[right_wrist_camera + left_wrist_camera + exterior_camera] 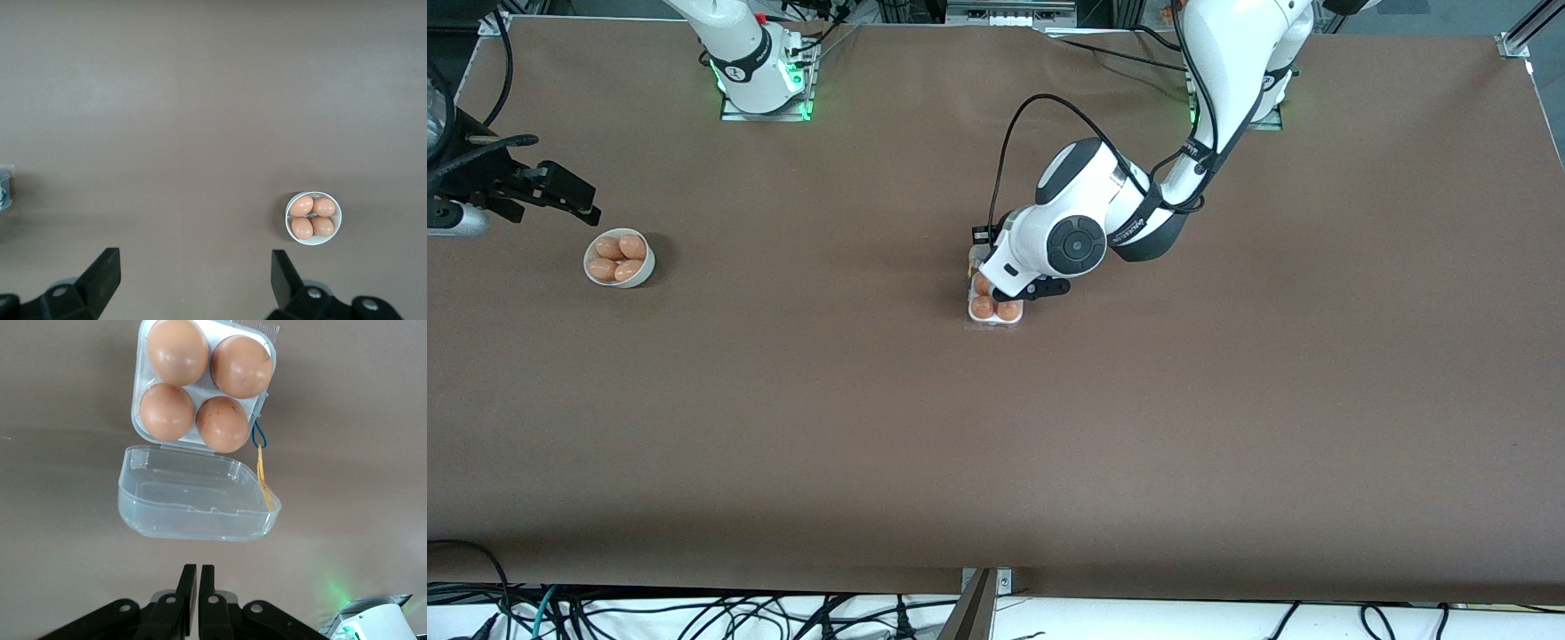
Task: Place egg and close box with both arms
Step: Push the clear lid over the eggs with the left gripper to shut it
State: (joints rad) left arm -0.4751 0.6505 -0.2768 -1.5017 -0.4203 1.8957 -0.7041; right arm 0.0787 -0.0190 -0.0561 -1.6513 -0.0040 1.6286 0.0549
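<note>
A wide brown table (996, 444) fills the scene, matte and bare over most of its width. Along its top edge in the front view stand the two arm bases with green lights, among metal framing and cables; more black cables trail past the edge nearest the front camera.

The egg carton (203, 383) sits near the middle of the table, under the left arm's wrist. Its white tray holds four tan eggs, one per cell, and the egg (223, 424) next to the hinge is the most speckled of them. The clear lid (197, 497) lies folded open flat beside the tray, with a yellow and blue band (261, 463) at one corner of the hinge. The left gripper (194, 587) hangs over the table just past the lid's free edge, its fingers pressed together and empty.

In the front view the left arm covers most of the carton; only two or three eggs show, and the lid cannot be made out.

The right gripper (193, 277) waits at the right arm's end of the table, fingers spread wide, near a round white bowl (619, 259) holding four more eggs. That arm is cut off by the picture's edge.
</note>
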